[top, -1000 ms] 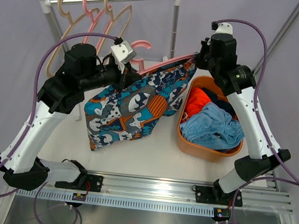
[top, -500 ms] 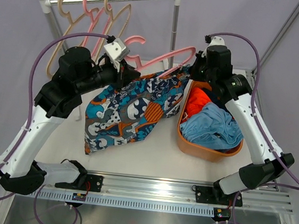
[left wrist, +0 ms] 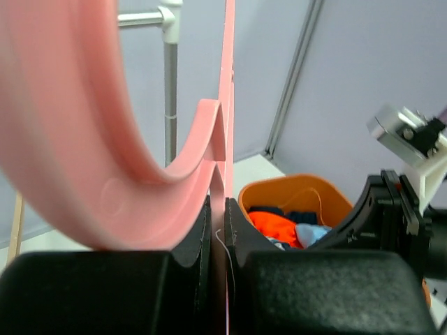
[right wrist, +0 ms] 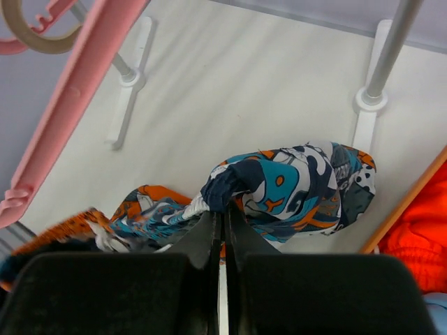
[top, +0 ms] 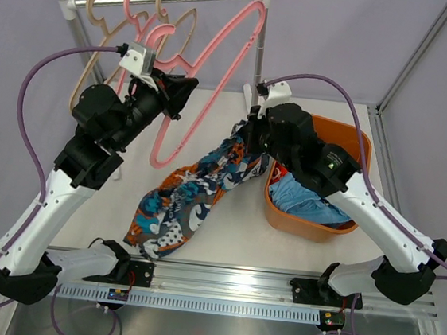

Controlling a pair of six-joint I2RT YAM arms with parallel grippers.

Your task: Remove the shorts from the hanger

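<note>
Left wrist view shows plainly the left gripper (left wrist: pixel 218 234) clamped tight on the pink hanger (left wrist: pixel 91 139). Right wrist view shows the right gripper (right wrist: pixel 218 225) pinching the printed shorts (right wrist: pixel 293 188), which hang clear of the hanger over the table (top: pixel 233 228).

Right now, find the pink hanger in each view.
Top external: pink hanger upper centre, slanting down-left from the top of the rack post.
Left wrist: fills the upper left, close up.
Right wrist: upper left, a slanted bar.
Shared landmark: rack post.

A robot lab: two arms (top: pixel 48 197) bolted to an aluminium rail (top: pixel 227 284), lavender-grey backdrop (top: pixel 341 36).
</note>
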